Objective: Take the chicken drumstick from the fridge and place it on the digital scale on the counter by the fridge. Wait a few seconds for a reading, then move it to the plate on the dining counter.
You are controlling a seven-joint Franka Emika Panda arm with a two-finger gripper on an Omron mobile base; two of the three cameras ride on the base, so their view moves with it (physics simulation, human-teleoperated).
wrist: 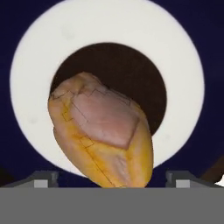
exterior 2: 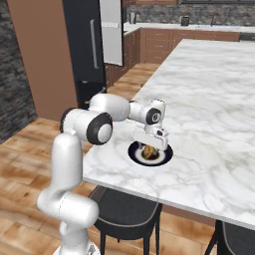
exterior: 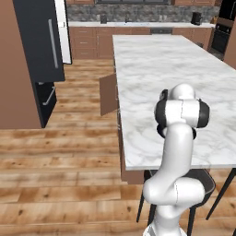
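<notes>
**Drumstick over plate, grip unclear**

Hidden or hard to read:
- Right base view: the gripper (exterior 2: 151,147) sits low over the plate (exterior 2: 164,156), and the hand's white body covers much of the plate and the top of the drumstick (exterior 2: 148,153). Fingers too small to make out there.
- Hand view: two grey finger tips (wrist: 43,179) rise at the bottom corners, from a grey band along the lower edge. They stand well apart, either side of the drumstick (wrist: 103,135). Cannot tell whether they touch the meat, so cannot tell if the gripper is grasping it or has let go.
- The drumstick's lower end runs off behind the grey band at the bottom of the hand view.
- Cannot tell whether the drumstick rests on the plate or hangs just above it.
- Left base view: the arm's elbow stands in front of the near edge of the surface (exterior: 175,69); plate and hand are behind it.
- The fridge (exterior: 41,41) is cut off at the top in both base views; one of its doors stands open, grey bar handle showing.

The drumstick:
- A golden-brown lump with yellow-orange skin along the sides and a paler pinkish-brown patch across the upper face. Blunt at upper left, tapering to lower right in the hand view.
- It lies over the plate's (wrist: 26,26) dark centre and crosses the wide pale ring around it; navy outside the ring.

Setting: the plate is near the front left corner of the long marble surface (exterior 2: 219,99), a dark stool (exterior 2: 127,214) tucked below.
</notes>
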